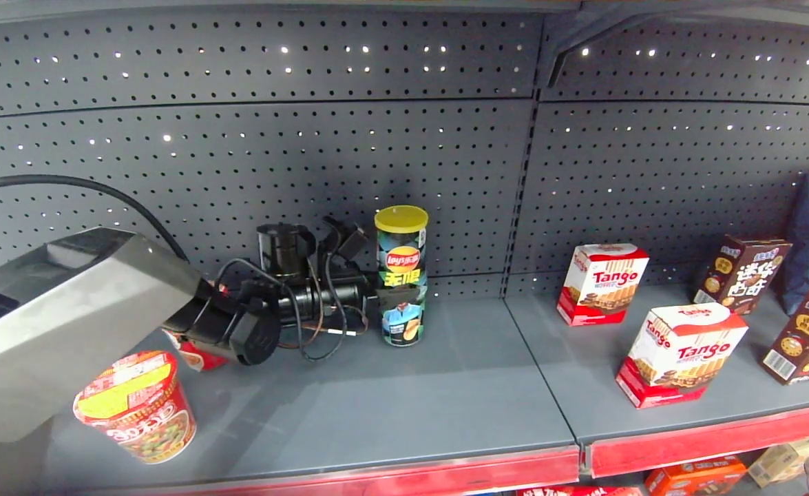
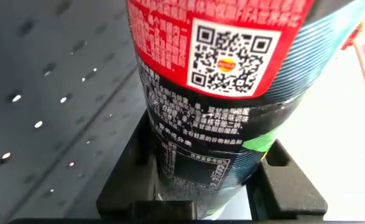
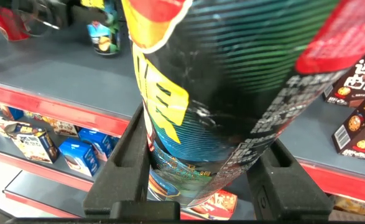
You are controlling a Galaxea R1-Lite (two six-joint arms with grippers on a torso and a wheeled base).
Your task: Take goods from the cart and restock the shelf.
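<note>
Clamped low in left pincer (image 1: 400, 297) for steady placing: tall black-green cardboard can with yellow lid (image 1: 401, 258), upright on grey metal shelf (image 1: 445, 386), far by pegboard (image 1: 239, 172). Gripped in right pincer (image 3: 204, 180): second such can (image 3: 232, 81), near shelf front.

In the left wrist view the chip can (image 2: 219, 93) between the left jaws is cut off by the picture's edge – its lid end is unseen, and its foot is hidden down between the jaws. The second chip can (image 3: 232, 81), clamped in the right jaws, is blurred and cropped likewise. Behind the left jaws' wrist, a red-and-white package (image 1: 194, 355) is mostly hidden – cup or packet, I cannot tell.
</note>
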